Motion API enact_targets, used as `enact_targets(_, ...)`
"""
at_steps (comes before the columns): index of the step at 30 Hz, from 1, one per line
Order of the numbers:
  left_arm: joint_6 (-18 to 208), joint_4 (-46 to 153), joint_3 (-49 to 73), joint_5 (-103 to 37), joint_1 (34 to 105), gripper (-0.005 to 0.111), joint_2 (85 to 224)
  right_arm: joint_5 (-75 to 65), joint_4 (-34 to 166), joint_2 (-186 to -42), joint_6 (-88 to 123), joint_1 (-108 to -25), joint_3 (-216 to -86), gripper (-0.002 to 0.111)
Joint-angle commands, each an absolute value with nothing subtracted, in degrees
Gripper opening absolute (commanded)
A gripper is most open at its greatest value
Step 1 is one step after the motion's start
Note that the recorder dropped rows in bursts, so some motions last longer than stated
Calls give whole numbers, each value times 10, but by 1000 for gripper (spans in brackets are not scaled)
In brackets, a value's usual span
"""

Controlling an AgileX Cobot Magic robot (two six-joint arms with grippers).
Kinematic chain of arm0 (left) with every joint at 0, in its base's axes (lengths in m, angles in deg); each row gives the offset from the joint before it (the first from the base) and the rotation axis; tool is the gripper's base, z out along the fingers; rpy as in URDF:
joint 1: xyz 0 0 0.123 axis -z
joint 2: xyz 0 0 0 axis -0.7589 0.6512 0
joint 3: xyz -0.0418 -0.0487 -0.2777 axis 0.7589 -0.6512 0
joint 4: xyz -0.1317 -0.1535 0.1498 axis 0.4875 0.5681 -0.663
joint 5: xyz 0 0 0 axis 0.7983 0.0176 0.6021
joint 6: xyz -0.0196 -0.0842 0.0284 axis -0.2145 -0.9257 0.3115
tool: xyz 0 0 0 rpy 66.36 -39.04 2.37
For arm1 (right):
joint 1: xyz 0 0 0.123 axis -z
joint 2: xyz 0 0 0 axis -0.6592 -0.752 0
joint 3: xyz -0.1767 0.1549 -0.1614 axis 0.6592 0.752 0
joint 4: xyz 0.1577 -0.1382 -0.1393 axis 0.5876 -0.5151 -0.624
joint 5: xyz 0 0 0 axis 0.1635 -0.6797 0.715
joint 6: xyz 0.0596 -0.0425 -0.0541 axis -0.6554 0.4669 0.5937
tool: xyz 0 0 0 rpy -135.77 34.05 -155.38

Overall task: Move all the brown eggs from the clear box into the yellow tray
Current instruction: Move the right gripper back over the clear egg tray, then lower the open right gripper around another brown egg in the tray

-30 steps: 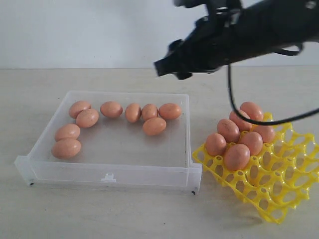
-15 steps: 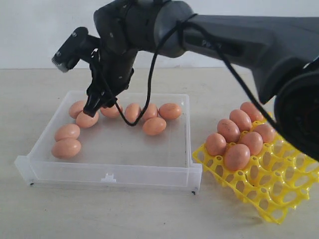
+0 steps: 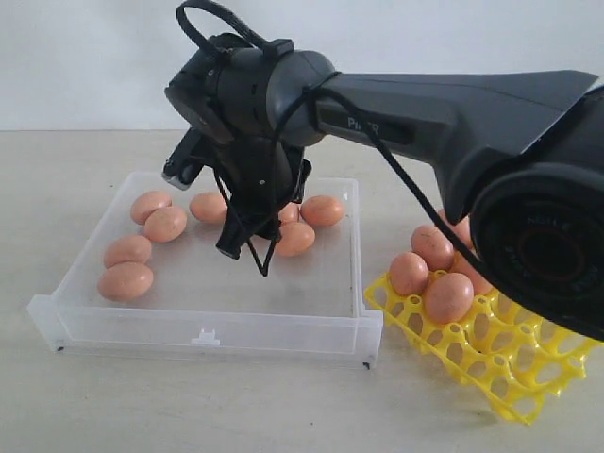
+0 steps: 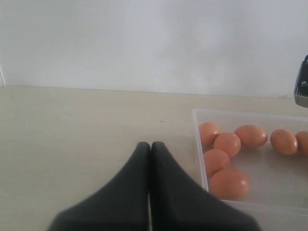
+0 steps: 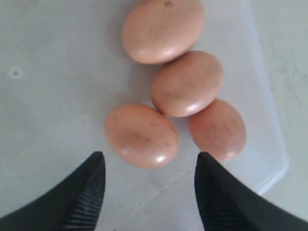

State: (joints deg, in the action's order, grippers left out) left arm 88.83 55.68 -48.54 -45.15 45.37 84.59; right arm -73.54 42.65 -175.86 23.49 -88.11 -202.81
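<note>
The right hand (image 3: 245,260) is held apart and empty above four brown eggs (image 5: 142,136) crowded together by a wall of the clear box (image 3: 217,332). If one egg is pinched, its neighbours could be knocked or cracked. The yellow tray (image 3: 514,377) is partly filled. The left hand (image 4: 150,145) is pressed together.

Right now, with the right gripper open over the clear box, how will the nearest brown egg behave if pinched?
The brown egg ahead of the right gripper looks smooth and glossy, so it may slip. Oval on the clear box floor, it would probably roll if nudged. It touches a neighbouring egg, which might shift too.
</note>
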Motion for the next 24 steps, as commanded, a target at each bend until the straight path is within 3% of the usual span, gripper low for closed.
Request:
enact_targets(1, 890, 556, -487, -448, 453, -4, 848, -750, 501, -1742, 303, -882, -2032, 54)
enact_targets(9, 890, 556, -487, -448, 453, -4, 848, -750, 529, -1727, 259, -875, -2032, 54)
enact_targets(24, 890, 556, -487, -448, 453, -4, 848, -750, 503, -1709, -391, -835, -2031, 54)
